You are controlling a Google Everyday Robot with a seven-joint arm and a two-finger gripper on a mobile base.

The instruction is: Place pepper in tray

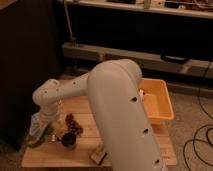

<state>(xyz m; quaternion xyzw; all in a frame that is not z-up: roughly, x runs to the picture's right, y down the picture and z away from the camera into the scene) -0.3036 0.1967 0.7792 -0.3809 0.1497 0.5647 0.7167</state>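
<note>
The pepper (40,139) shows as a slender green curved shape lying at the left front of the wooden table (85,107). My gripper (46,125) hangs at the end of the white arm just above and beside the pepper, low over the table's left side, standing open with nothing held in it. The tray (159,104), an orange-yellow bin, sits at the table's right end, its left part hidden behind my big arm link (122,120).
A pale bag (34,125) lies at the left edge by the gripper. A reddish-brown cluster (73,124) and a dark cup (67,141) sit right of the pepper. A small boxy object (100,156) rests at the front edge. Cables (197,142) lie on the floor at right.
</note>
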